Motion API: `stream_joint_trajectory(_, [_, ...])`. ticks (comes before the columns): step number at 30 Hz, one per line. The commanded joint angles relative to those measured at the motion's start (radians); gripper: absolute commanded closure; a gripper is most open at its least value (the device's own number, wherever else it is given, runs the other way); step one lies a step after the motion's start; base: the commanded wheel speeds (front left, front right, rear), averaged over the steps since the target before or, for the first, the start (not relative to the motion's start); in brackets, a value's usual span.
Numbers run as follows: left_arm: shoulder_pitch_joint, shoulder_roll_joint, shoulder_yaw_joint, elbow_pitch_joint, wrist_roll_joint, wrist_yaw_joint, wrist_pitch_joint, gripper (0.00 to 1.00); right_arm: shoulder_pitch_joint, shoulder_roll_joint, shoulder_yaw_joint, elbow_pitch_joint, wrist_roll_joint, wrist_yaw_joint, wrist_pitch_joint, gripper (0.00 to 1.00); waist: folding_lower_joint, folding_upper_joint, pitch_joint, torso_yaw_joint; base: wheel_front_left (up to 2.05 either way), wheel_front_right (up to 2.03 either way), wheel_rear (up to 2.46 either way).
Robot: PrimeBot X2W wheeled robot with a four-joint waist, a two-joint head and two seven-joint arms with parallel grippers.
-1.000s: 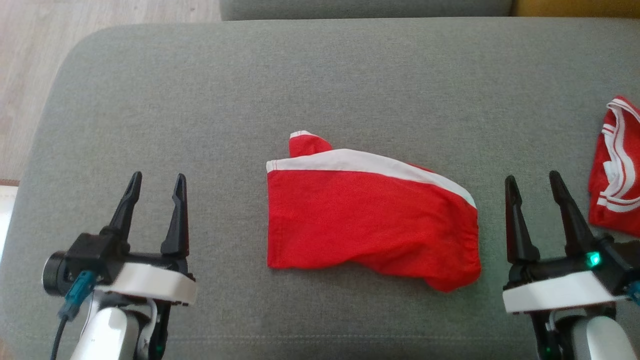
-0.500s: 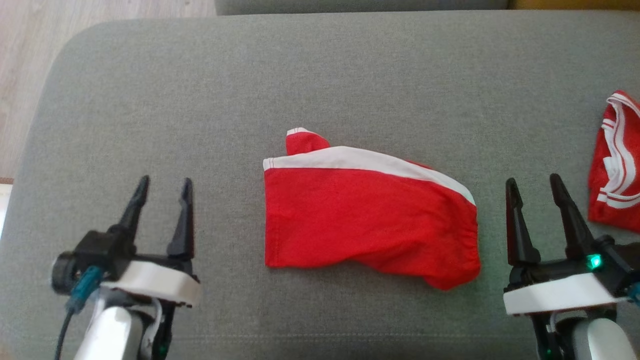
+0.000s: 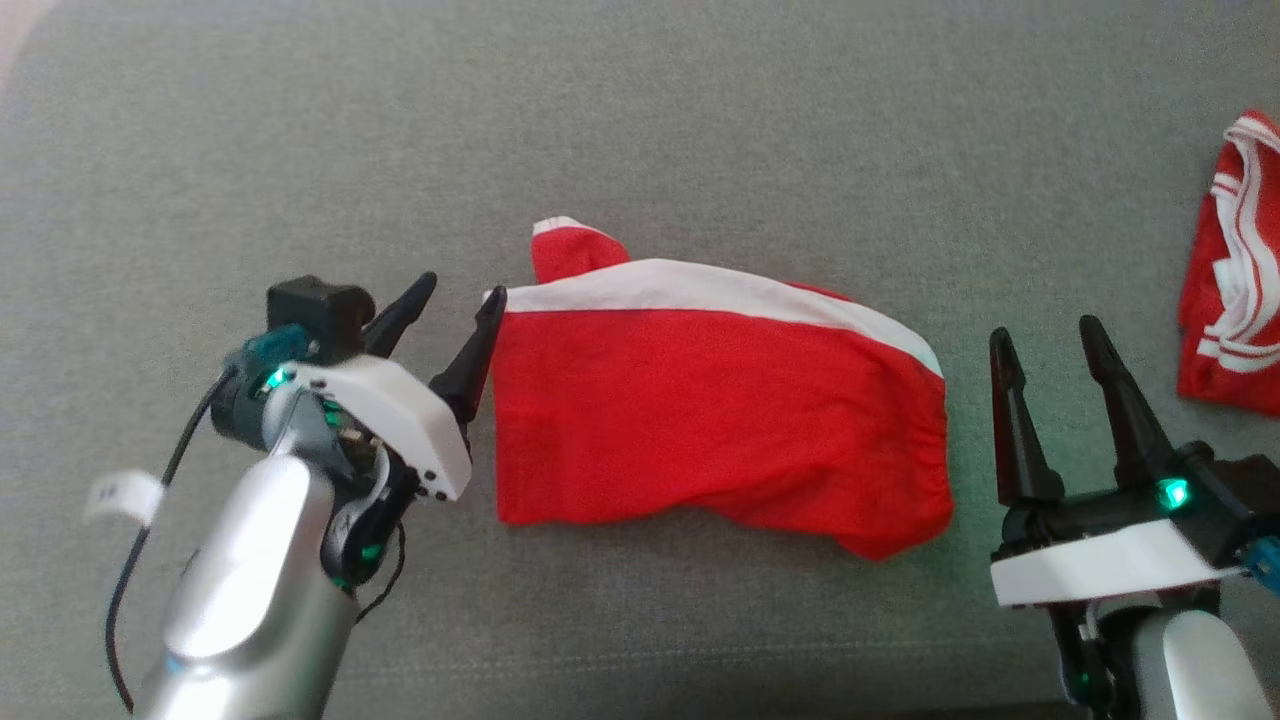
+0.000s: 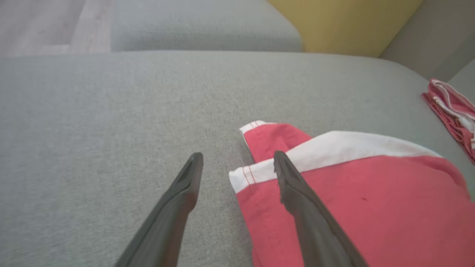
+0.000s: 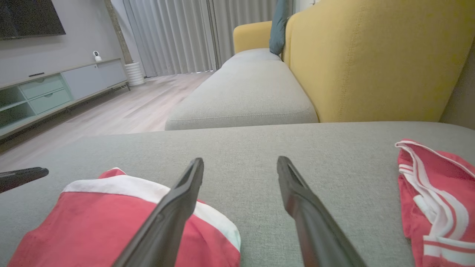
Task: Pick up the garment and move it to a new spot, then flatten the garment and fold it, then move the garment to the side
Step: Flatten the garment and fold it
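Note:
The garment (image 3: 700, 410) is red with a white band along its far edge and lies folded flat in the middle of the grey cushion (image 3: 700, 130); the left wrist view shows the garment (image 4: 363, 207) too, and the right wrist view shows the garment (image 5: 111, 218). My left gripper (image 3: 462, 290) is open at the garment's left far corner, one finger over the white-banded edge (image 4: 259, 172), the other over bare cushion. My right gripper (image 3: 1045, 335) is open and holds nothing, just off the garment's right end.
A second red garment with white stripes (image 3: 1235, 280) lies folded at the cushion's right side. A yellow sofa back (image 5: 371, 55) and another grey seat (image 5: 245, 96) stand beyond the cushion. Wooden floor (image 5: 122, 107) lies off to the left.
My left arm has swung forward and right, from well left of the garment to its left far corner. The head camera has tipped down and closer. The right gripper has kept its place.

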Motion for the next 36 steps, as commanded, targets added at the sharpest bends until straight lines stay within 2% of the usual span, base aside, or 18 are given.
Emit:
stream_joint_trajectory(1, [-0.052, 0.015, 0.026, -0.012, -0.007, -0.004, 0.013, 0.0, -0.03, -0.005, 0.025, -0.036, -0.002, -0.001, -0.003, 0.0, 0.0, 0.0, 0.021, -0.017, 0.0, 0.0, 0.0])
stream_joint_trajectory(4, [-0.115, 0.025, 0.014, 0.081, -0.051, -0.022, 0.057, 0.0, -0.039, -0.005, 0.026, -0.033, 0.003, -0.001, -0.008, 0.0, 0.0, 0.0, 0.047, -0.037, 0.0, 0.0, 0.0])
stream_joint_trajectory(18, [-0.186, 0.058, -0.096, 0.199, -0.05, -0.034, 0.103, 0.0, -0.056, -0.005, 0.029, -0.019, 0.02, -0.001, -0.017, 0.0, 0.0, 0.0, 0.067, -0.05, 0.0, 0.0, 0.0])
stream_joint_trajectory(20, [-0.192, 0.058, -0.1, 0.208, -0.051, -0.034, 0.096, 0.16, -0.057, -0.005, 0.029, -0.018, 0.023, -0.001, -0.017, 0.0, 0.0, 0.0, 0.068, -0.052, 0.0, 0.0, 0.0])
stream_joint_trajectory(21, [-0.196, 0.058, -0.102, 0.21, -0.051, -0.034, 0.088, 0.53, -0.057, -0.005, 0.028, -0.017, 0.023, -0.001, -0.016, 0.0, 0.0, 0.0, 0.068, -0.052, 0.0, 0.0, 0.0])
stream_joint_trajectory(22, [-0.198, 0.058, -0.105, 0.214, -0.051, -0.034, 0.085, 0.85, -0.057, -0.005, 0.027, -0.017, 0.023, -0.001, -0.016, 0.0, 0.0, 0.0, 0.068, -0.052, 0.0, 0.0, 0.0])
stream_joint_trajectory(23, [-0.2, 0.059, -0.108, 0.219, -0.052, -0.034, 0.085, 1.0, -0.058, -0.005, 0.027, -0.017, 0.023, -0.001, -0.015, 0.0, 0.0, 0.0, 0.068, -0.053, 0.0, 0.0, 0.0])
stream_joint_trajectory(31, [-0.21, 0.066, -0.126, 0.238, -0.044, -0.031, 0.055, 1.0, -0.067, -0.005, -0.008, -0.007, 0.012, -0.001, 0.011, 0.0, 0.0, 0.0, 0.056, -0.054, 0.0, 0.0, 0.0])
stream_joint_trajectory(36, [-0.202, 0.066, -0.133, 0.226, -0.041, -0.023, 0.041, 1.0, -0.102, -0.045, -0.026, 0.054, 0.019, -0.001, 0.165, 0.0, 0.0, 0.0, 0.05, -0.047, 0.0, 0.0, 0.0])
